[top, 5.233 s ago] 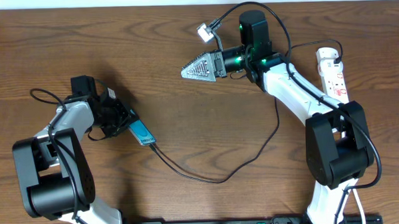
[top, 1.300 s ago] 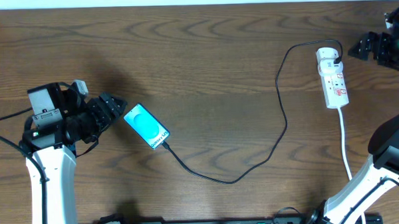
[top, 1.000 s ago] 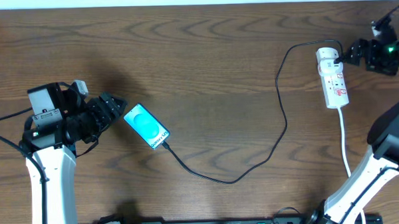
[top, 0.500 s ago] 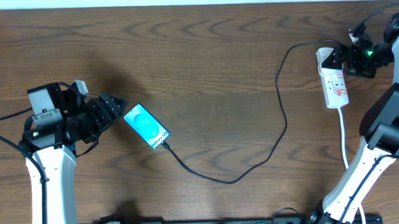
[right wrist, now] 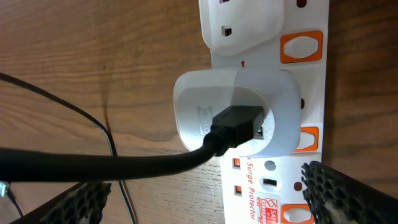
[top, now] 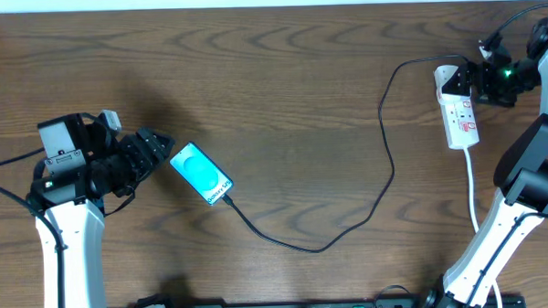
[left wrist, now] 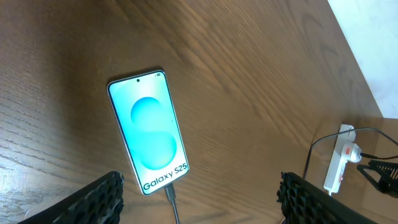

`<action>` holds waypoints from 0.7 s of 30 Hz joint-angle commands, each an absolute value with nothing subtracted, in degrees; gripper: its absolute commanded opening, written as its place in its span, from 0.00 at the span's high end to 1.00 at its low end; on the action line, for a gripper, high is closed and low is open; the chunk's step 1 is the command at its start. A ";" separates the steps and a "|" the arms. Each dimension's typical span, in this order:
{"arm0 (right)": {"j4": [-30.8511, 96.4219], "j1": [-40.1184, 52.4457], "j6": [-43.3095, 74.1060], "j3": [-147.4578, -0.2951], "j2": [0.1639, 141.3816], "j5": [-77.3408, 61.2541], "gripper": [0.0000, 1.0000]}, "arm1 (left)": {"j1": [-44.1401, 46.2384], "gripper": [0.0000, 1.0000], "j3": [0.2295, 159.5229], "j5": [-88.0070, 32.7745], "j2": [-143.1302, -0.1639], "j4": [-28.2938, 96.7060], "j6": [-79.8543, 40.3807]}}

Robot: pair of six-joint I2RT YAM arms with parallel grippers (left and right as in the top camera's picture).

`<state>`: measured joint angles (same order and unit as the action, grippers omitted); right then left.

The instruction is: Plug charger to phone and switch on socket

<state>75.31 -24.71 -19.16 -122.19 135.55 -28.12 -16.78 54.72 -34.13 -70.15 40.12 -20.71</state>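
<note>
Finds charger [top: 316, 250] seated in phone [top: 201, 173], table left. Leaves switching on socket [top: 459, 111], far right. Holds right gripper [top: 475, 79] spread wide, empty, over plug [right wrist: 236, 118]; left gripper [top: 155, 149] likewise beside phone. Next: press switch [right wrist: 309, 139] beside plug with one fingertip.

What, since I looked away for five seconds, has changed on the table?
The left gripper let go of the phone, now flat on the table, and drew back leftward. The right gripper swung from mid-table across to the socket. The socket stayed put; the charger remains in the phone.
</note>
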 commanded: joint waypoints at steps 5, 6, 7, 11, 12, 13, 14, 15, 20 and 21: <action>75.20 -24.23 -20.43 -122.93 138.10 -28.88 0.01 | -17.06 0.19 54.70 -33.78 -70.43 40.29 -19.97; 75.20 -24.21 -20.43 -122.93 138.61 -28.88 0.01 | -17.06 0.19 54.70 -33.80 -70.43 40.29 -19.94; 75.20 -24.21 -20.40 -122.93 138.87 -29.10 0.01 | -17.06 0.19 54.70 -33.78 -70.43 40.29 -19.97; 75.07 -23.99 -20.43 -122.93 139.33 -29.10 0.01 | -17.06 0.19 54.70 -33.78 -70.43 40.29 -19.94; 74.98 -23.92 -20.43 -122.93 139.33 -29.10 0.01 | -17.06 0.19 54.70 -33.80 -70.43 40.29 -19.97; 74.94 -23.90 -20.43 -122.93 139.33 -29.12 0.01 | -17.06 0.19 54.70 -33.78 -70.43 40.29 -19.97; 74.91 -23.88 -20.43 -122.93 139.33 -29.15 0.01 | -17.06 0.19 54.70 -33.78 -70.43 40.29 -19.97; 74.89 -23.90 -20.40 -122.93 139.33 -29.15 0.01 | -17.06 0.19 54.70 -33.80 -70.43 40.29 -19.97; 74.65 -23.88 -19.92 -122.93 139.33 -31.07 0.01 | -17.06 0.19 54.70 -33.78 -70.43 40.29 -19.97; 74.63 -23.88 -19.81 -122.93 139.35 -31.29 0.01 | -17.06 0.19 54.70 -33.78 -70.43 40.29 -19.97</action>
<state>74.76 -24.67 -19.73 -122.19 139.04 -28.75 -16.78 54.72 -34.13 -70.15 40.12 -20.71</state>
